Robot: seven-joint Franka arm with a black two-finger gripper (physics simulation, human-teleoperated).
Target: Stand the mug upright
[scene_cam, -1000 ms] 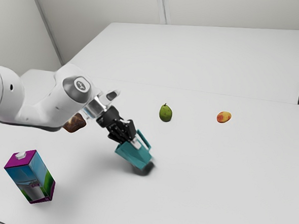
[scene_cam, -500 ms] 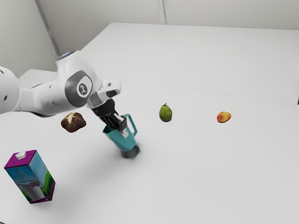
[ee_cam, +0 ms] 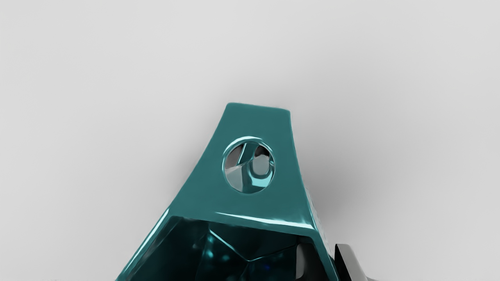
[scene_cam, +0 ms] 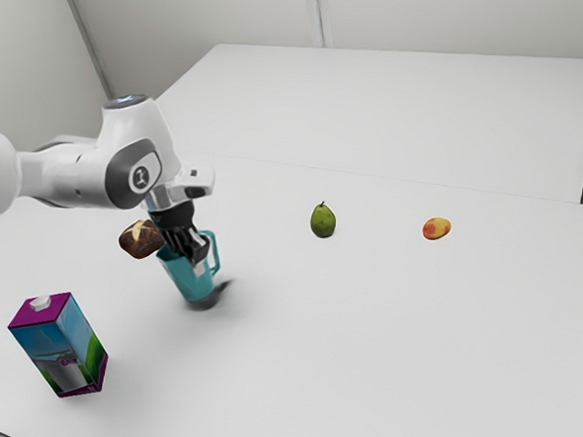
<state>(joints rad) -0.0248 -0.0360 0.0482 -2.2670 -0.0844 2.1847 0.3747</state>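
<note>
The gripper (scene_cam: pixel 198 260) points down at the teal mug (scene_cam: pixel 191 281), its fingers at the rim, in the exterior view. The mug leans, its mouth toward the exterior view's upper left and its base lower right, with the handle on the side toward the pear. A dark shadow lies by its base; whether it touches the table I cannot tell. In the wrist view the gripper (ee_cam: pixel 323 262) is shut on the side wall of the mug (ee_cam: pixel 261 208), one finger inside the opening and one outside. The mug's base is hidden there.
Just behind the mug lies a brown, bread-like lump (scene_cam: pixel 140 239). A purple and blue carton (scene_cam: pixel 64 346) stands nearer the exterior view's lower left. Further right on the white table (scene_cam: pixel 392 353) are a green pear (scene_cam: pixel 323 221) and a yellow-red fruit (scene_cam: pixel 436 228).
My hand has carried the mug toward the exterior view's left, closer to the brown lump. On the way the mug has swung from strongly tilted to a steeper, more nearly vertical lean.
</note>
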